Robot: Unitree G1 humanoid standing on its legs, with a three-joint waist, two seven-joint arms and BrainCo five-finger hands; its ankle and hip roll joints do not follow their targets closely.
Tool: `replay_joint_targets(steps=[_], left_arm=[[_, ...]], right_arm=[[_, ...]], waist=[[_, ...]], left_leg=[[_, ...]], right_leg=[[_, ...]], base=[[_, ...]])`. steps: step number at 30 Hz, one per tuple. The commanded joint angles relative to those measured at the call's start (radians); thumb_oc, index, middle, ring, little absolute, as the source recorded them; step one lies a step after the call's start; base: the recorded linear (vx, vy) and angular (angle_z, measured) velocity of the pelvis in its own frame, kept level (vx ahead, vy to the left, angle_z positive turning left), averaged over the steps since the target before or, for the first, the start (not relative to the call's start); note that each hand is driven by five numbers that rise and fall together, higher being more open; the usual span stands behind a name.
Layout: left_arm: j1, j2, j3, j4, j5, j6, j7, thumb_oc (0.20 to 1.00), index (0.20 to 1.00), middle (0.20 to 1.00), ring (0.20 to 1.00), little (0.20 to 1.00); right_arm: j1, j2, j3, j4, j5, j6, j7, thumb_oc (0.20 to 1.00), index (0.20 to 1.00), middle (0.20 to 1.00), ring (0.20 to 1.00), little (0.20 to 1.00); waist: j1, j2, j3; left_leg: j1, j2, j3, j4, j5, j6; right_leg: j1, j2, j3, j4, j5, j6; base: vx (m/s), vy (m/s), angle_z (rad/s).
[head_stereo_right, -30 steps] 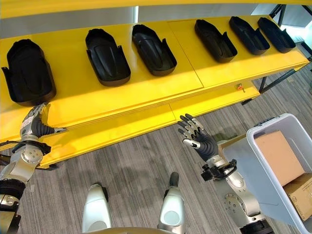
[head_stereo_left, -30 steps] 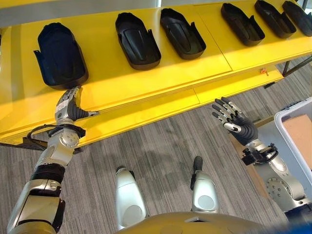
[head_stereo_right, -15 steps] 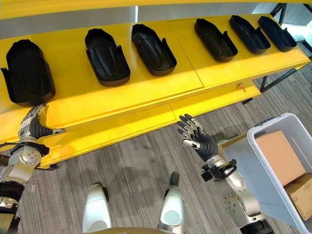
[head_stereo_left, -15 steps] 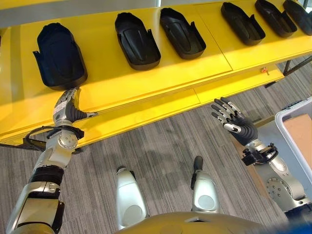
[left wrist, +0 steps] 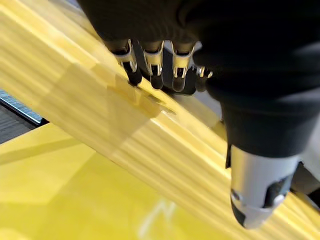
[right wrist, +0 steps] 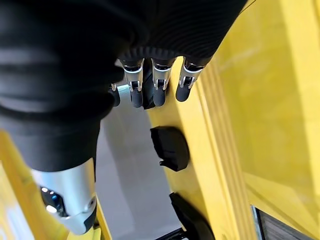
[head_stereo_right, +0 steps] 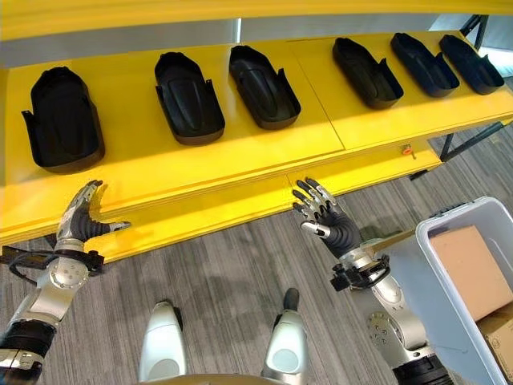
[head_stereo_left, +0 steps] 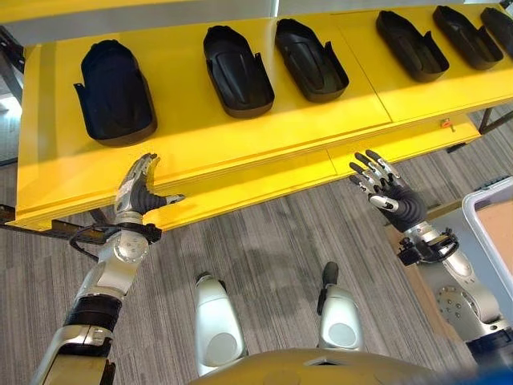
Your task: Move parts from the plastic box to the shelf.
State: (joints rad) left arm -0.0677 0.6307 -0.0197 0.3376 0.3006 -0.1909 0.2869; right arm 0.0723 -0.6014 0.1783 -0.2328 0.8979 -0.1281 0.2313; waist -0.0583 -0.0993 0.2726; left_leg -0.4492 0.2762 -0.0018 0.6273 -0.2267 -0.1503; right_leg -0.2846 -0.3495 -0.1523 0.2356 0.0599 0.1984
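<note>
Six black parts (head_stereo_left: 238, 60) on yellow shelf (head_stereo_left: 184, 132)

Silver-grey arms, dark ribbed covers, left hand (head_stereo_left: 138, 191), right hand (head_stereo_left: 388, 196), dark-tipped silver fingers

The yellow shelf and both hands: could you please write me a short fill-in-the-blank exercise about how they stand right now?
1. The black parts lying on the yellow shelf number ____.
2. Both the left hand and the right hand hold ____.
3. The right hand's fingers are spread ____.
4. The cardboard box sits inside the ____ plastic box.

Missing words: six; nothing; open; grey
</note>
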Motion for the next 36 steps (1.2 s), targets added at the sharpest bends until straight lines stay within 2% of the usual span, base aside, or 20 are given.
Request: replay_joint_targets(steps=[1, 7, 11, 19, 23, 30, 36], left_arm=[[0.064, -0.005, -0.072, -0.073, -0.044, -0.082, -0.094, 1.000, 1.000, 1.000, 1.000, 1.000], [0.156, 0.028, -0.081, -0.213, -0.080, -0.121, -0.151, 1.000, 1.000, 1.000, 1.000, 1.000], [0.183, 0.042, -0.083, -0.283, -0.119, -0.125, -0.153, 1.000, 1.000, 1.000, 1.000, 1.000], [0.200, 0.051, -0.107, -0.322, -0.199, -0.118, -0.165, 1.000, 1.000, 1.000, 1.000, 1.000], [0.219, 0.072, -0.123, -0.382, -0.297, -0.124, -0.174, 1.000, 1.000, 1.000, 1.000, 1.000], [0.238, 0.122, -0.137, -0.431, -0.360, -0.133, -0.181, 1.000, 1.000, 1.000, 1.000, 1.000], [0.258, 0.166, -0.132, -0.468, -0.410, -0.136, -0.175, 1.000, 1.000, 1.000, 1.000, 1.000]], right_arm=[[-0.035, 0.003, -0.058, -0.083, 0.003, -0.088, 0.003, 1.000, 1.000, 1.000, 1.000, 1.000], [-0.099, -0.018, -0.029, -0.145, -0.076, -0.116, -0.008, 1.000, 1.000, 1.000, 1.000, 1.000], [-0.276, 0.000, 0.061, -0.114, -0.127, -0.128, -0.060, 1.000, 1.000, 1.000, 1.000, 1.000], [-0.504, 0.052, 0.153, -0.028, -0.182, -0.136, -0.155, 1.000, 1.000, 1.000, 1.000, 1.000], [-0.707, 0.099, 0.219, 0.122, -0.223, -0.144, -0.256, 1.000, 1.000, 1.000, 1.000, 1.000], [-0.965, 0.126, 0.285, 0.296, -0.250, -0.140, -0.339, 1.000, 1.000, 1.000, 1.000, 1.000], [-1.154, 0.193, 0.330, 0.492, -0.258, -0.129, -0.404, 1.000, 1.000, 1.000, 1.000, 1.000]], waist=[[0.012, -0.006, -0.004], [0.023, 0.002, 0.005], [0.040, 0.008, 0.006], [0.063, 0.009, 0.002], [0.087, 0.007, 0.000], [0.116, 0.000, 0.015], [0.147, -0.007, 0.037]], left_leg=[[0.047, -0.045, 0.052, -0.124, 0.106, 0.069], [0.066, -0.047, 0.048, -0.146, 0.119, 0.070], [0.067, -0.047, 0.044, -0.150, 0.124, 0.071], [0.058, -0.050, 0.039, -0.154, 0.129, 0.076], [0.047, -0.056, 0.033, -0.155, 0.133, 0.079], [0.029, -0.064, 0.030, -0.147, 0.136, 0.085], [0.013, -0.071, 0.020, -0.135, 0.132, 0.088]], right_leg=[[-0.024, 0.001, 0.018, 0.214, -0.144, -0.049], [-0.009, 0.003, 0.013, 0.208, -0.141, -0.050], [-0.005, 0.004, 0.008, 0.209, -0.140, -0.050], [-0.010, 0.002, 0.001, 0.210, -0.138, -0.051], [-0.013, -0.001, -0.004, 0.209, -0.136, -0.053], [-0.022, -0.005, -0.009, 0.214, -0.130, -0.055], [-0.031, -0.006, -0.013, 0.228, -0.133, -0.055]], base=[[-0.01, -0.048, 0.01], [0.00, -0.018, 0.01], [-0.01, -0.021, 0.01], [0.00, -0.004, 0.02], [0.00, -0.002, 0.01], [-0.02, 0.005, 0.05], [-0.01, 0.004, 0.03]])
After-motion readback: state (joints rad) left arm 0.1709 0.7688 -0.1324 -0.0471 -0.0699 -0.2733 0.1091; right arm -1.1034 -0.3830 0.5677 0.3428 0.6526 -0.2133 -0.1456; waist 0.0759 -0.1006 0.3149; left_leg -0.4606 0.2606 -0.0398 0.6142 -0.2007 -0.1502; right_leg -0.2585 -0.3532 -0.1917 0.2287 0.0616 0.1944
